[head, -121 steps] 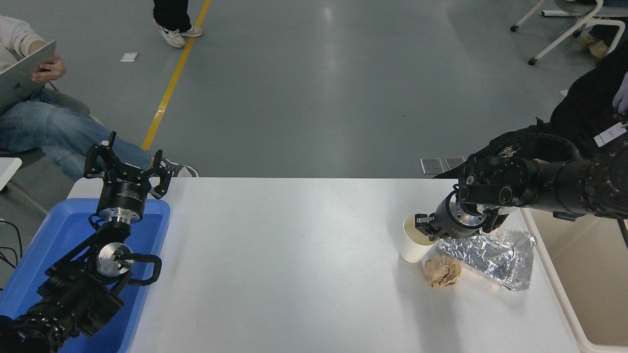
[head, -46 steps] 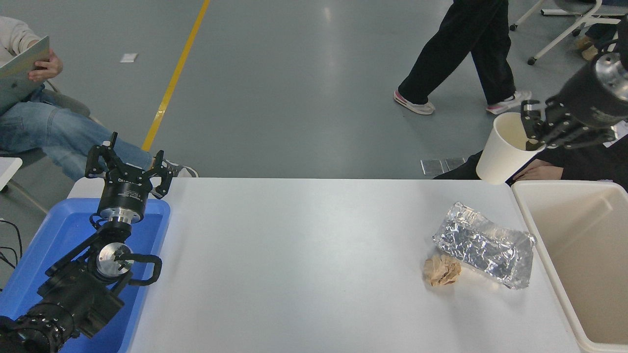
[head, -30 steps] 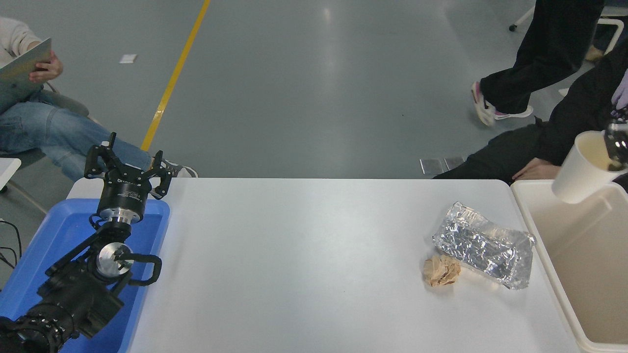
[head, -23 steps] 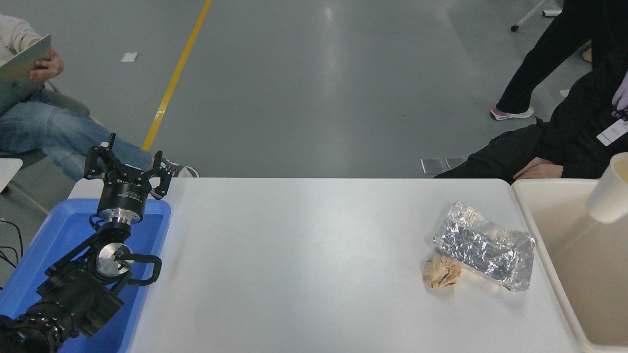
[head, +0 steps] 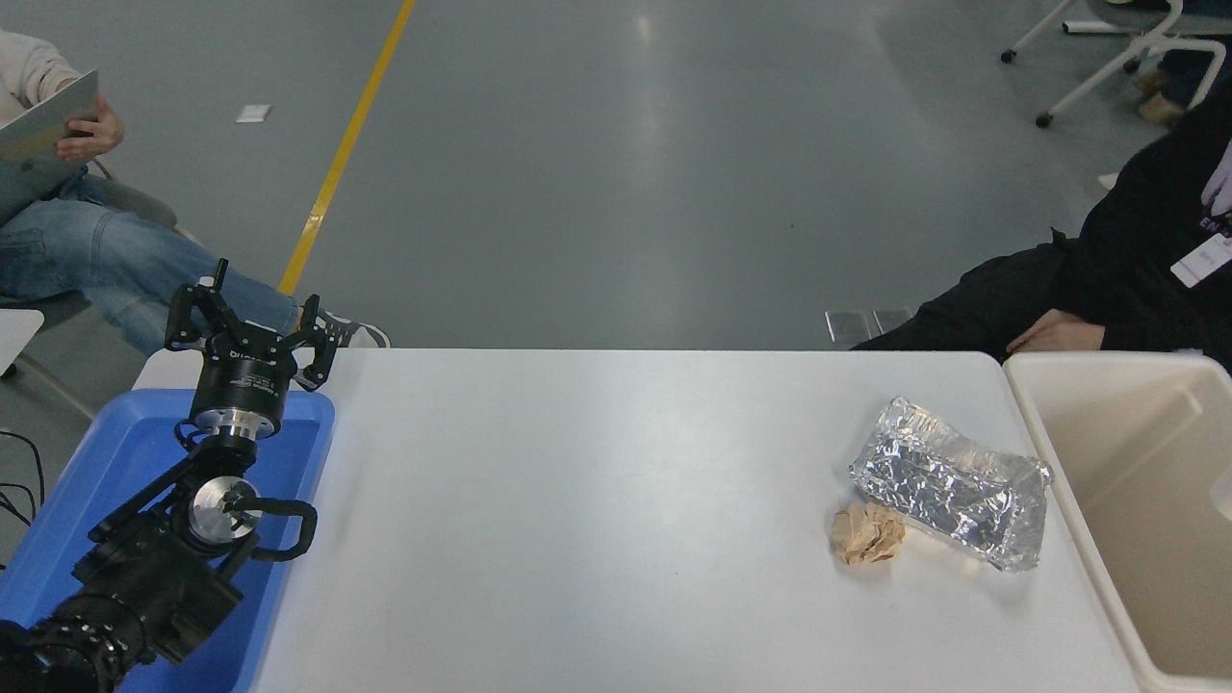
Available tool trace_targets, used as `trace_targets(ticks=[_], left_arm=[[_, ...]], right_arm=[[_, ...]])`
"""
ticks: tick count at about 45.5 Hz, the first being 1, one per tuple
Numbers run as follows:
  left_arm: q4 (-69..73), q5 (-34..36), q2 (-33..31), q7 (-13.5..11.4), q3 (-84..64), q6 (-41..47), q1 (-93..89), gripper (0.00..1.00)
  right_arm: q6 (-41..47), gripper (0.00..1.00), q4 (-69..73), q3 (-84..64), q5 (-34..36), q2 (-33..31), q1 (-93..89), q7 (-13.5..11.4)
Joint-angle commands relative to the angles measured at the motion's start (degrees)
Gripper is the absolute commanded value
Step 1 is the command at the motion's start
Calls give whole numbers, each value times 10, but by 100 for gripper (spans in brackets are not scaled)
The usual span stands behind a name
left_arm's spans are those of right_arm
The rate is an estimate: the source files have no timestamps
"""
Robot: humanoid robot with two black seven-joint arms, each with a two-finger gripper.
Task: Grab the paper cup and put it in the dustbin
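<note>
A pale sliver, possibly the paper cup (head: 1222,496), is glimpsed inside the dustbin (head: 1059,452) at the right edge. The left pincer (head: 252,322) is parked spread over the blue tray (head: 115,462). The right pincer is unseen.

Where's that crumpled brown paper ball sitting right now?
The crumpled brown paper ball lies on the white table's right side, touching the silver foil bag's near-left edge, left of the dustbin.
</note>
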Motion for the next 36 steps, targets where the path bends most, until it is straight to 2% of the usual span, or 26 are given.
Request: trace_targets(ticks=[1,18,36], left_arm=[[0,0,0,0,0,0,0,99],[0,0,0,0,0,0,0,99],[-1,0,0,0,0,0,-1,99]], right_arm=[[-87,0,-116,76,-1,71,-160,0],[-105,0,-349,193,-3,200,-341,1],[-169,0,-359,194,-2,209,-360,1]])
